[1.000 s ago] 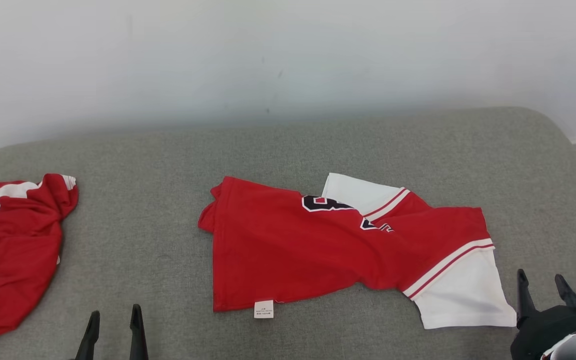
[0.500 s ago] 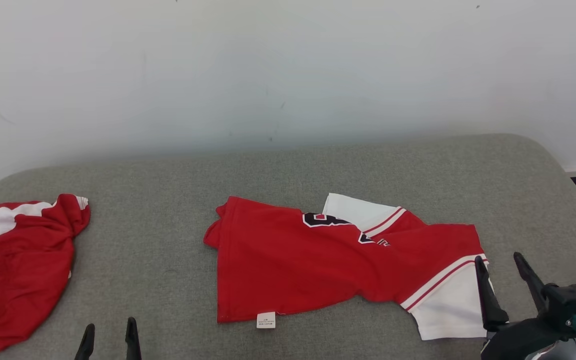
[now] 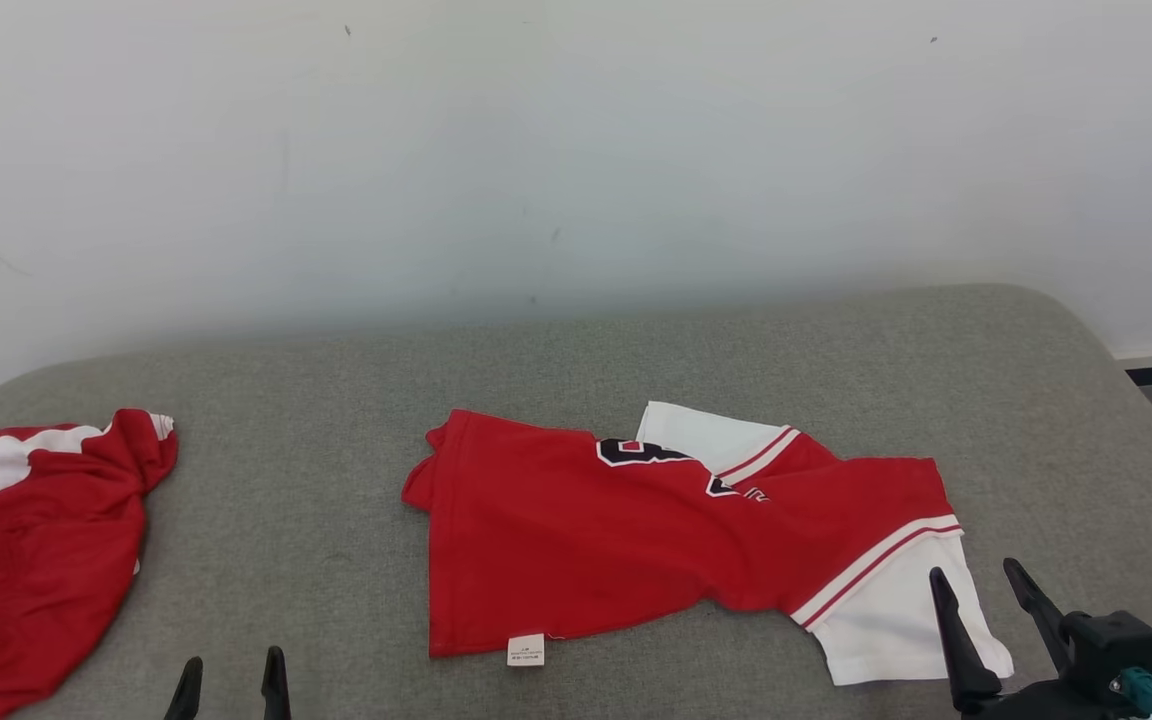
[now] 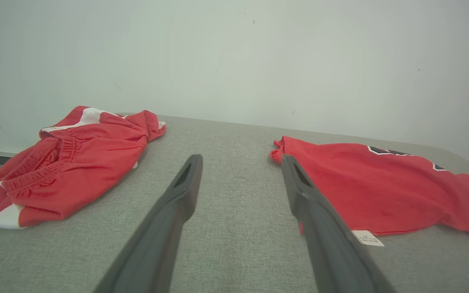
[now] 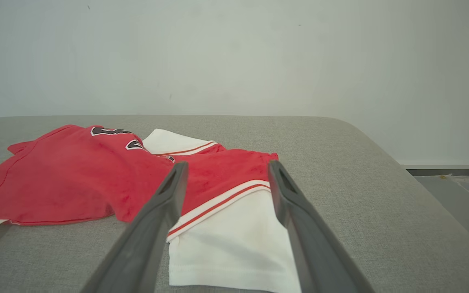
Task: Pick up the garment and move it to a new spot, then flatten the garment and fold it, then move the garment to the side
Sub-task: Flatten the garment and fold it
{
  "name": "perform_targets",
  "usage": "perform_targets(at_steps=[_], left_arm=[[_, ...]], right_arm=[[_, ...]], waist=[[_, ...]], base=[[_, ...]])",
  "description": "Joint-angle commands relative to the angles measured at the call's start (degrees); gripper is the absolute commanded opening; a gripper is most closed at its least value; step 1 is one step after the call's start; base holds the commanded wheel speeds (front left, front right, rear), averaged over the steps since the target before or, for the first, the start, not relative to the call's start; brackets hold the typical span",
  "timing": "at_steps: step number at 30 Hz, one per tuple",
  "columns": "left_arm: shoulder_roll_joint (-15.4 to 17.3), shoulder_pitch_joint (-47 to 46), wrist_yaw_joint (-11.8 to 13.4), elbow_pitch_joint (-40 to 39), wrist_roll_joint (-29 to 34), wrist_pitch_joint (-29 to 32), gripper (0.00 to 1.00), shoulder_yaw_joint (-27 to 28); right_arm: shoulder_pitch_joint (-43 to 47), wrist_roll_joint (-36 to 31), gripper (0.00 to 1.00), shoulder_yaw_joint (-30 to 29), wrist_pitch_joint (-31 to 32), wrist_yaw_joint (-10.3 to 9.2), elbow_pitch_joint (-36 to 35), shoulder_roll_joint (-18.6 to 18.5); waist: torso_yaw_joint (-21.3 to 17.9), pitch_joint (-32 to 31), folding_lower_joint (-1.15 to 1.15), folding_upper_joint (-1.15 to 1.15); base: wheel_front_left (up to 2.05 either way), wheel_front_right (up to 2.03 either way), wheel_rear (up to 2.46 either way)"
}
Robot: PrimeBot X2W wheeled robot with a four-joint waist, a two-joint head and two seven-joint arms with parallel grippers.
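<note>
Presently, the rumpled red-and-white jersey is found centred on the tabletop. The right end effector, spread apart, is held at its 4 o'clock by the white sleeve; the left end effector, also apart, at 7 o'clock. The sleeve hem should be pinched low.

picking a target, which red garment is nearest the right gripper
The middle shirt with white sleeves and black print; the right gripper sits by its sleeve. The crumpled shorts lie far left.
</note>
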Motion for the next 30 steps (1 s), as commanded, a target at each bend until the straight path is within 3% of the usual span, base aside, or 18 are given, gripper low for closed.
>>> perform_targets(at_steps=[1, 22, 30], left_arm=[[0.0, 0.4, -0.1, 0.0, -0.3, 0.0, 1.00, 0.0], [0.0, -2.0, -1.3, 1.9, -1.4, 0.0, 1.00, -2.6], [0.0, -8.1, -2.4, 8.3, -1.5, 1.3, 1.00, -8.7]], right_arm=[[0.3, 0.3, 1.00, 0.0, 0.0, -0.15, 0.1, -0.4], [-1.2, 0.5, 1.00, -1.0, 0.1, -0.15, 1.6, 0.2], [-4.3, 1.1, 1.00, -4.1, 6.6, -0.14, 5.1, -1.0]], waist=[[-0.2, 0.1, 0.00, 0.00], [-1.0, 1.6, 0.00, 0.00], [-3.8, 5.5, 0.00, 0.00]], base=[[0.00, 0.00, 0.00], [0.00, 0.00, 0.00], [0.00, 0.00, 0.00]])
